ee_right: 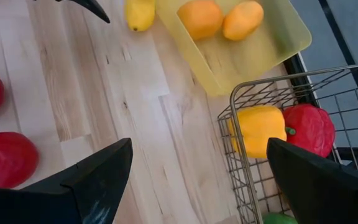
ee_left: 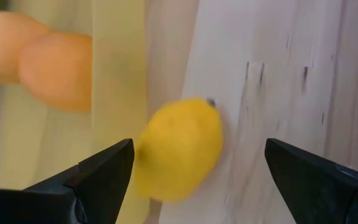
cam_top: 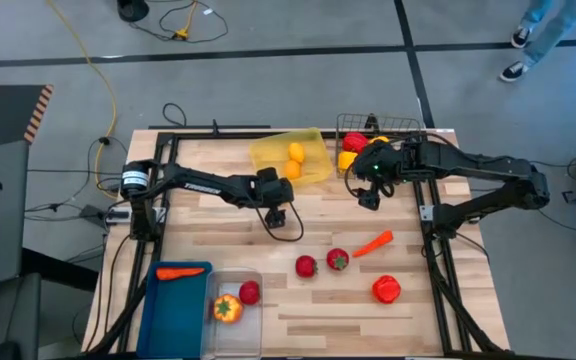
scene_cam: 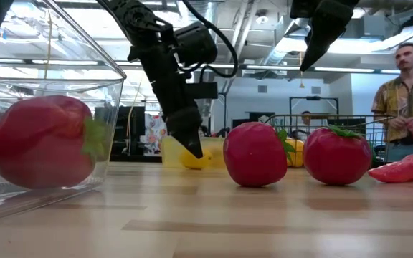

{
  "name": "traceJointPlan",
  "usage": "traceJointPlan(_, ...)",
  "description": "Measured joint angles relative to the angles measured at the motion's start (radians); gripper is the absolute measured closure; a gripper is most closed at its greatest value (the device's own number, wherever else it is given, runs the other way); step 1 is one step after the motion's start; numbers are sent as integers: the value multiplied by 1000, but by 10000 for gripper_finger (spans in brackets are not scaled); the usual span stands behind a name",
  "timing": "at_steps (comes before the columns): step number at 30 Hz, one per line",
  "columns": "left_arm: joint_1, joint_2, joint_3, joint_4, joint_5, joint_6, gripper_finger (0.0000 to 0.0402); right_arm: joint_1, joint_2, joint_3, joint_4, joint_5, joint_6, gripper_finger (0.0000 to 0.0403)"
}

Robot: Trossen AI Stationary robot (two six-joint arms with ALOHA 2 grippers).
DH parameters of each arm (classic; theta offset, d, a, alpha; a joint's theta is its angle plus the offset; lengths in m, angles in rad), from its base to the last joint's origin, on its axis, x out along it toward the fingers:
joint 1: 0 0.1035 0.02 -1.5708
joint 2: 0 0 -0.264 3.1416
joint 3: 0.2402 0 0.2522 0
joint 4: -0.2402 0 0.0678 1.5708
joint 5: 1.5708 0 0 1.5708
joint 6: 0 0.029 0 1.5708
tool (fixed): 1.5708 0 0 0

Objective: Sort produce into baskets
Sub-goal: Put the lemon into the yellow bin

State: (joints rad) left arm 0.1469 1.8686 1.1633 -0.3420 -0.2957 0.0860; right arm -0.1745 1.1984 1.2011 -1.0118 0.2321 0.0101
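A yellow lemon (ee_left: 179,149) lies on the table beside the yellow tray (cam_top: 313,170); it also shows in the right wrist view (ee_right: 140,12). My left gripper (cam_top: 280,218) is open, pointing down, its fingers on either side of the lemon and just above it. Two oranges lie in the tray. My right gripper (cam_top: 368,198) is open and empty above the table beside the black wire basket (cam_top: 408,125), which holds a yellow pepper (ee_right: 258,129), a red one (ee_right: 309,127) and a green one.
Two red tomatoes (cam_top: 306,266) (cam_top: 338,260), a carrot (cam_top: 373,243) and a red pepper (cam_top: 387,289) lie on the table's near right. The blue bin (cam_top: 168,320) holds a carrot. The clear bin (cam_top: 238,335) holds a pepper and a tomato. A person stands beyond the table (scene_cam: 407,93).
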Motion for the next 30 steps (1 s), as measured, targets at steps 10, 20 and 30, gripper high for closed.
traceJointPlan(10, 21, -1, -42, 15, 33, 0, 64, 0, 0, 0, 0, 0, -2, 5)
traceJointPlan(20, 23, -1, -43, 69, 53, 7, 141, 0, 0, 0, 0, 0, -2, 5)
traceJointPlan(30, 23, -1, -43, 68, 64, 6, 227, 0, 0, 0, 0, 0, 0, 5)
